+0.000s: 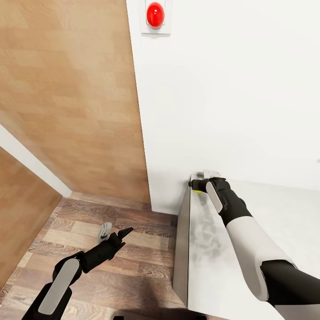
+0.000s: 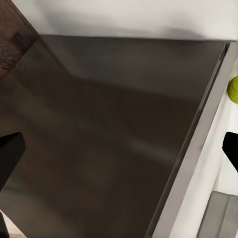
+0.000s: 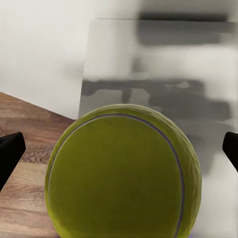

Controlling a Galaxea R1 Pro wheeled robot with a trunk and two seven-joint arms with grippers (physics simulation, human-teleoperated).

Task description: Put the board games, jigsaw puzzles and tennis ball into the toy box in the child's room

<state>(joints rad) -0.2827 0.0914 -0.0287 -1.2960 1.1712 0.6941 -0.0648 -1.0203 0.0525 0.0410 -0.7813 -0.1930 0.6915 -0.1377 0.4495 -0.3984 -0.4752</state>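
The tennis ball (image 3: pixel 124 173) is yellow-green and sits close between the fingers of my right gripper (image 3: pixel 119 148), whose fingertips stand wide apart and clear of it. From the head camera, that right gripper (image 1: pixel 202 180) reaches to the far end of the pale grey table (image 1: pixel 209 266), with a sliver of the ball (image 1: pixel 197 191) under it. My left gripper (image 1: pixel 114 231) hangs open and empty over the wood floor beside the table's end. Its wrist camera catches the ball (image 2: pixel 233 89) on the table edge (image 2: pixel 198 148). The board games, jigsaw puzzles and toy box are out of view.
A white wall (image 1: pixel 231 89) rises right behind the table's far end, with a red round button (image 1: pixel 155 14) high on it. A wooden panel wall (image 1: pixel 66 89) stands to the left. The table's dark side panel (image 2: pixel 109 139) faces the left gripper.
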